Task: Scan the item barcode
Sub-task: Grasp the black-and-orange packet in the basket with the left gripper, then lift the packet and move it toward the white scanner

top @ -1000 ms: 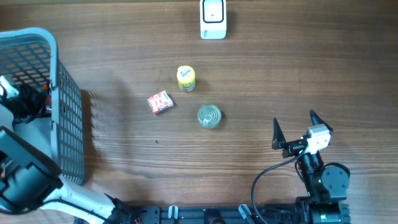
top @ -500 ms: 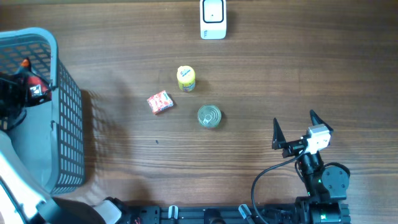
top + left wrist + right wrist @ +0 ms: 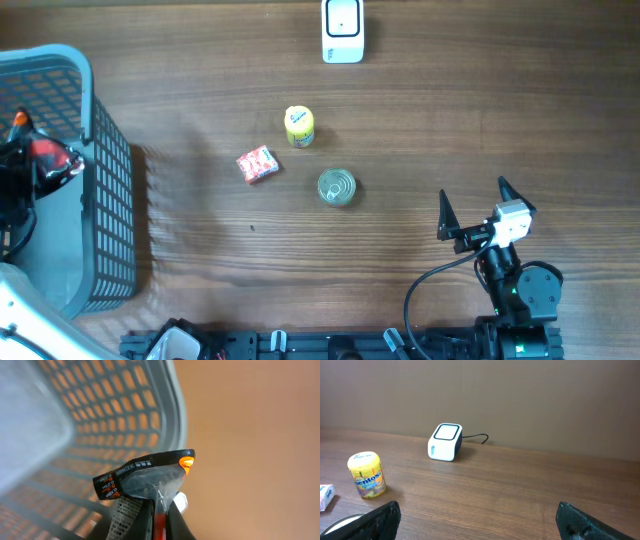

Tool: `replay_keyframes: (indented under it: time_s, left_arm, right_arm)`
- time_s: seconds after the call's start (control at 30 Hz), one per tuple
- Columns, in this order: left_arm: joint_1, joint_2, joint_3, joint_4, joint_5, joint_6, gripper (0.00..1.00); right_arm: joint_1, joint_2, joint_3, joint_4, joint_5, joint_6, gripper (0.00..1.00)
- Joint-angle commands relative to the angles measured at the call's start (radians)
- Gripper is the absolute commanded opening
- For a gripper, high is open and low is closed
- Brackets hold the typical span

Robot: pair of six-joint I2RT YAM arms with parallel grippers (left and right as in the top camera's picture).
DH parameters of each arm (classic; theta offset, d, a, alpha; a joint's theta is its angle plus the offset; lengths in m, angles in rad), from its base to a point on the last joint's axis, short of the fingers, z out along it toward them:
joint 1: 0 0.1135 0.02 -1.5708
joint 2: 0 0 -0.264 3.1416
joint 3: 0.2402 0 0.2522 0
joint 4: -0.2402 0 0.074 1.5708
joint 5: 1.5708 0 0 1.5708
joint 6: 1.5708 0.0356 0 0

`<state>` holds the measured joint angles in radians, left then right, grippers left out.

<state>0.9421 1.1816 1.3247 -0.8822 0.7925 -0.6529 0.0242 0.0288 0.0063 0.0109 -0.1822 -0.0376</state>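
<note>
The packet (image 3: pixel 150 477) is pinched in my left pincer (image 3: pixel 159 520), fingers pressed tight on its lower seam, with its black top edge and orange corner standing up above them. A second ago my arm lay low across the basket (image 3: pixel 112 210) with the pincer down inside; now the arm has pulled back toward the left edge and the packet hangs up over the basket, just inside its right-hand rim. I judge the pick is done and the carry is what remains.

Nearest obstacle is that rim and the mesh wall, close beside the packet, so I'd want to clear it before going sideways. Beyond it the table (image 3: pixel 200 260) is bare wood for a stretch. Further out sit a red sachet (image 3: pixel 257 164), a yellow tub (image 3: pixel 299 126) and a tin (image 3: pixel 336 187), close together in mid-table. The scanner (image 3: pixel 343 30) stands at the far edge, well apart from all of them. My right pincer (image 3: pixel 473 196) waits spread wide, holding nothing, well off to the right.
</note>
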Motion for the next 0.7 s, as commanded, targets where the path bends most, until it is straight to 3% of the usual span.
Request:
replay_keyframes:
  time_s: [0.0,0.1,0.3,0.67]
  left_arm:
    - [0.004,-0.007,0.0,0.002,0.199,-0.121,0.04]
    - [-0.011,-0.007,0.0,0.012,0.282,-0.213,0.04]
    - [-0.158,-0.004,0.0,0.067,0.269,-0.387,0.04]
    - [-0.718,0.133,0.0,0.367,-0.011,-0.83,0.04]
  right_arm:
    - [0.0,-0.004,-0.001,0.002,0.003,0.014,1.0]
    - [0.0,-0.004,-0.001,0.002,0.003,0.014,1.0]
    - [0.0,-0.004,-0.001,0.002,0.003,0.014,1.0]
    - [0.0,-0.004,-0.001,0.002,0.003,0.014,1.0]
